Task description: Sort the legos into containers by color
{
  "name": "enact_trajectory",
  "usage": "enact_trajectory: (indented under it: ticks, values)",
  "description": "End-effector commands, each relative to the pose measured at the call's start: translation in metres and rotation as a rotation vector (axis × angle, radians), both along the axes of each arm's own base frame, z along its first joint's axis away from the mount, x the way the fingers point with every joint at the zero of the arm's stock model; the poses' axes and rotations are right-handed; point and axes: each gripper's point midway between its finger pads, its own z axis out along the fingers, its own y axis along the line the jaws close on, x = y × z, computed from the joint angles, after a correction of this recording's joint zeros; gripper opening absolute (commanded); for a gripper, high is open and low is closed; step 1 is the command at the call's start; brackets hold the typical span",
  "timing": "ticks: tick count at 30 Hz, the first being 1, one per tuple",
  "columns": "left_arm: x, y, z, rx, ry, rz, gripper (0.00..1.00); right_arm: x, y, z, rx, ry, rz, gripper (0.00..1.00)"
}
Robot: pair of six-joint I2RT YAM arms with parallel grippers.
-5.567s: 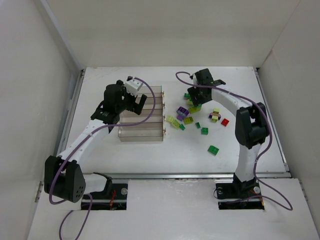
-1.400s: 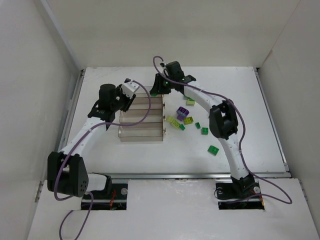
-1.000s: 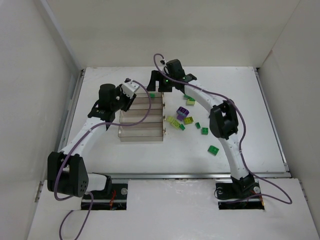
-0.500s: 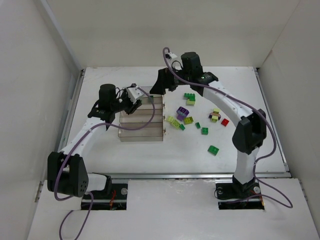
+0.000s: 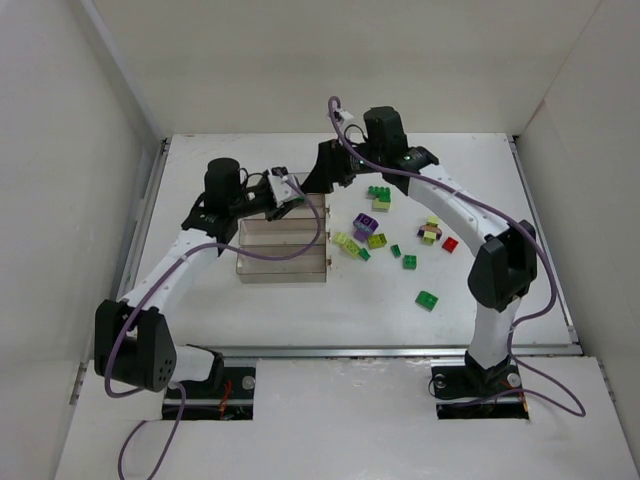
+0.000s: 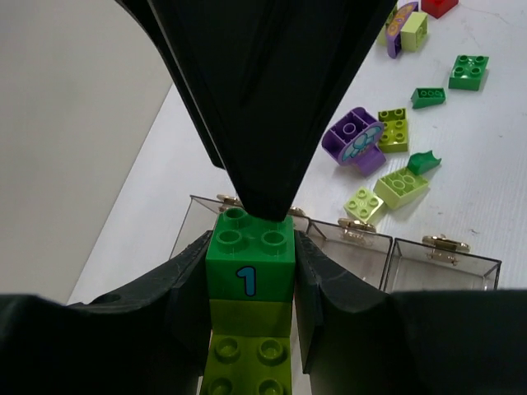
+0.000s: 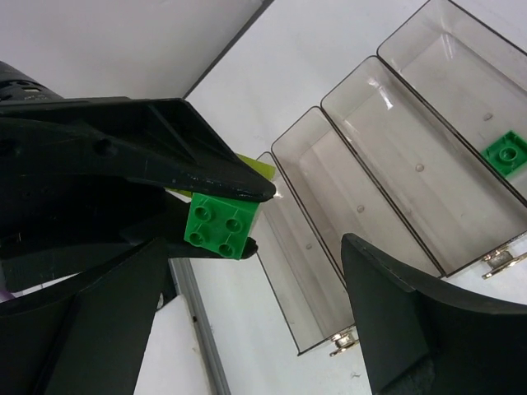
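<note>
Your left gripper (image 6: 249, 284) pinches a green brick (image 6: 249, 262) stuck to a yellow-green brick (image 6: 249, 350) at the containers' (image 5: 283, 262) 12 o'clock edge. Your right gripper (image 5: 322, 172) is spread wide. One green piece (image 7: 506, 155) lies inside, I think. Most legos (image 5: 385, 232) wait at 3 o'clock, so lots is left.

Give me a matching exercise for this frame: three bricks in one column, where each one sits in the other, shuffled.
1. green studded plastic brick printed "1"
2. red plastic brick
3. plain green plastic brick

A. lying inside a clear plastic bin
B. clamped in the left gripper
C. loose on the white table

Pairs: 1-B, 2-C, 3-A.
</note>
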Motion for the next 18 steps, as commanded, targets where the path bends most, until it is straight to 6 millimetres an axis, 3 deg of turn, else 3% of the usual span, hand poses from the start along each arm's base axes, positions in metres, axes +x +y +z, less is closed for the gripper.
enact_trajectory:
  ticks: [1,7,11,12,14,18]
  values:
    - [0.002,-0.011,0.031,-0.036,-0.097,-0.058,0.00,-0.007,0.012,0.017,0.050,-0.031,0.039,0.91]
    - [0.004,-0.016,0.032,-0.046,-0.077,-0.063,0.00,-0.017,0.026,0.027,0.071,-0.033,0.065,0.91]
    - [0.006,-0.020,0.035,-0.058,-0.078,-0.059,0.00,-0.007,0.029,0.012,0.021,-0.003,0.014,0.86]
    - [0.005,-0.020,0.035,-0.062,-0.068,-0.058,0.00,-0.003,0.029,0.003,0.001,0.011,-0.007,0.84]
    - [0.007,-0.020,0.041,-0.068,-0.086,-0.058,0.00,0.000,0.031,0.007,0.007,0.013,-0.010,0.79]
    - [0.010,-0.018,0.041,-0.063,-0.088,-0.037,0.00,0.003,0.034,0.003,0.001,0.022,-0.010,0.61]
